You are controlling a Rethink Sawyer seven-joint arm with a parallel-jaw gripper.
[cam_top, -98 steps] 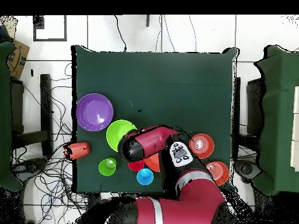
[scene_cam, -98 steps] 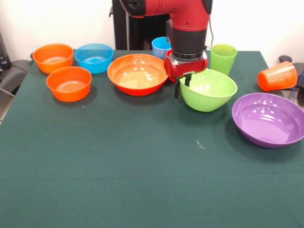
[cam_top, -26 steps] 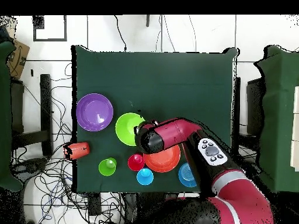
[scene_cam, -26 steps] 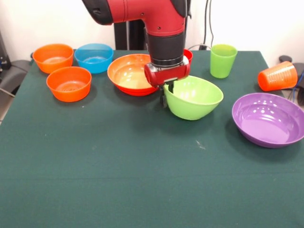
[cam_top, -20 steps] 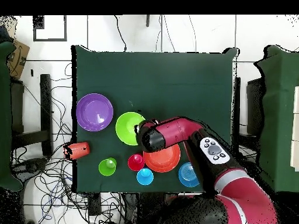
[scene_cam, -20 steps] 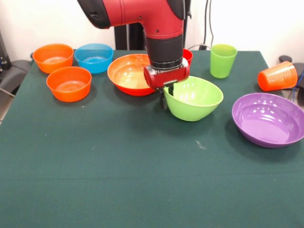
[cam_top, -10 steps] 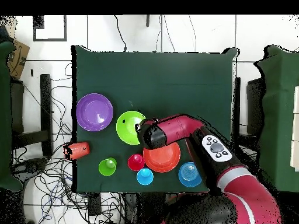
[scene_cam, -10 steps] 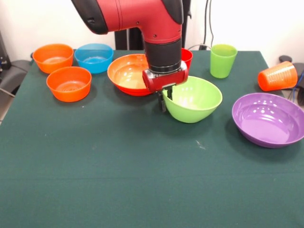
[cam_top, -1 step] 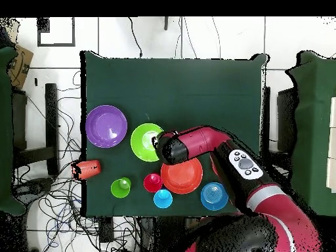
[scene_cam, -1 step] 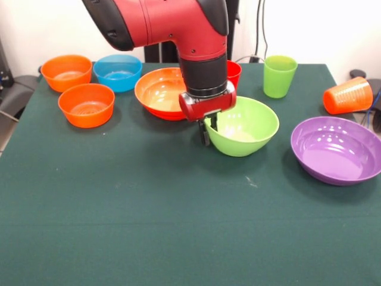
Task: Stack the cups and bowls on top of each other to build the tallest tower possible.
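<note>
The near half of the table (scene_cam, -1 step: 178,238) is being left open for passage. The far half is being crowded by the lime green bowl (scene_cam, -1 step: 244,128), orange-red bowl (scene_cam, -1 step: 159,92), purple bowl (scene_cam, -1 step: 336,149) and small orange bowl (scene_cam, -1 step: 87,104).

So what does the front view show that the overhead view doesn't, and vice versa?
Front only: two small orange plastic bowls, and the gripper shut on the large lime green plastic bowl at its rim. Overhead only: the light blue plastic cup; the red arm hides the gripper there. Both: that bowl, the large purple plastic bowl, large orange-red plastic bowl, lime green plastic cup, tipped orange plastic cup.
</note>
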